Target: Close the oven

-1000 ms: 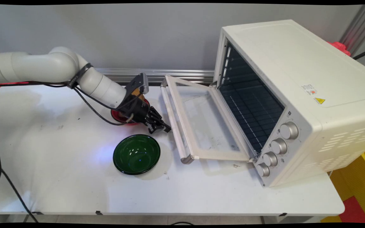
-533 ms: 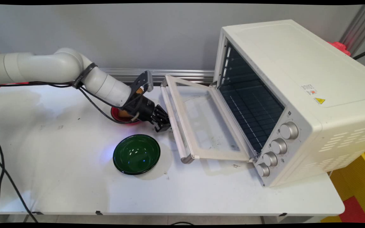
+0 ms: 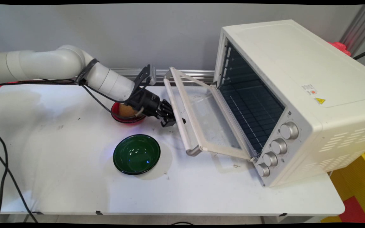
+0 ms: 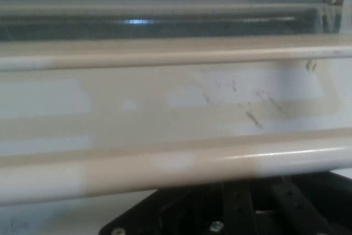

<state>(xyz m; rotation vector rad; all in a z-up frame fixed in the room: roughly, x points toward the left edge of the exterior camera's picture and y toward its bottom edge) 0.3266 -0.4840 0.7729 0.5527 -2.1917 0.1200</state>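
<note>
1. Gripper (image 3: 172, 121): low over the table (image 3: 59, 177), under the handle (image 3: 177, 114) of the oven door (image 3: 208, 120); whether the fingers are spread or pressed together cannot be told
2. Handle: pale bar, touching the gripper; in the hand view it (image 4: 176, 163) crosses the frame just above the black linkage
3. Door: partly raised, tilted, hinged at the oven (image 3: 296, 95)
4. Red bowl (image 3: 122, 117): behind the wrist, holding something tan
5. Green bowl (image 3: 136, 154): on the table, near the gripper, apart from it
</note>
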